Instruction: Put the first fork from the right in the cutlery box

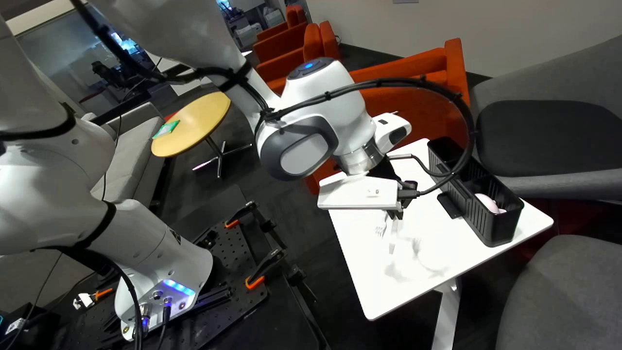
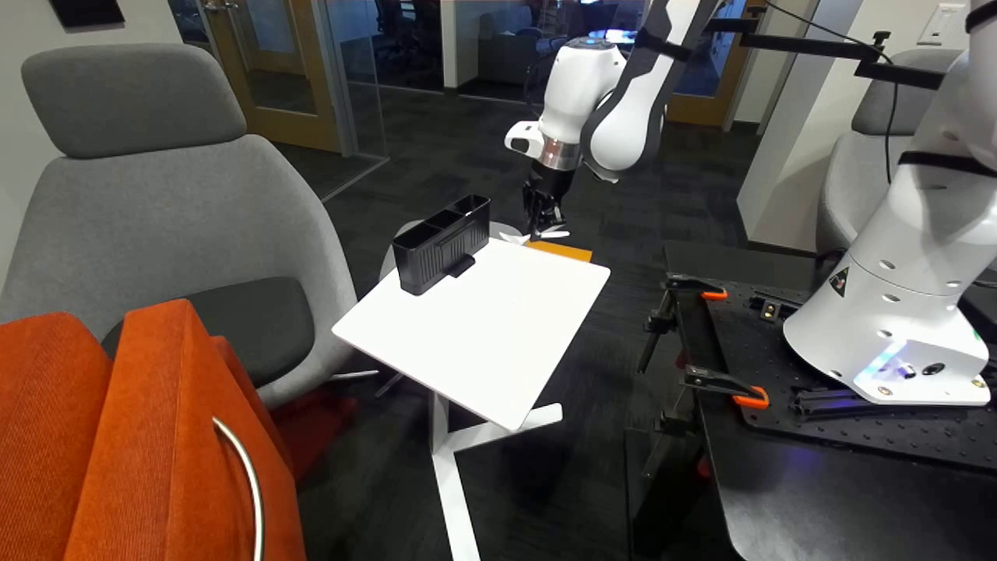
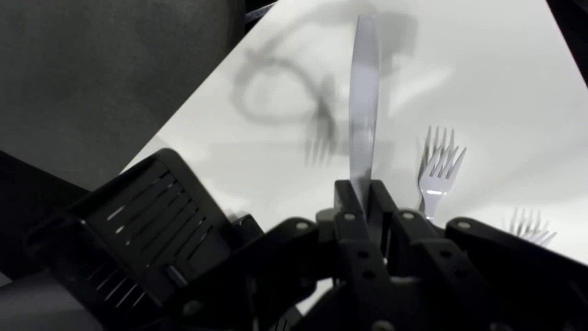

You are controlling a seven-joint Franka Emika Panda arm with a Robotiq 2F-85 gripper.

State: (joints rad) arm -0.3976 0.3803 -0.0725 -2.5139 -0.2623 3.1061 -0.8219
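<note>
your end effector (image 3: pixel 363 188), pinched nearly together on one pale fork (image 3: pixel 365 92), handle outward; two further forks (image 3: pixel 437 181) on your white surface (image 1: pixel 379 291); black cutlery box (image 1: pixel 476 218), holding pale objects (image 1: pixel 487 202).

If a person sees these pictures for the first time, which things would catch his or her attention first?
Probably the large white robot arm comes first, stretching from the upper left to the middle of an exterior view. Next, perhaps, the black cutlery box, dark along one edge of the white table. In the wrist view's upper middle, the pale utensil held in the gripper stands out.
</note>
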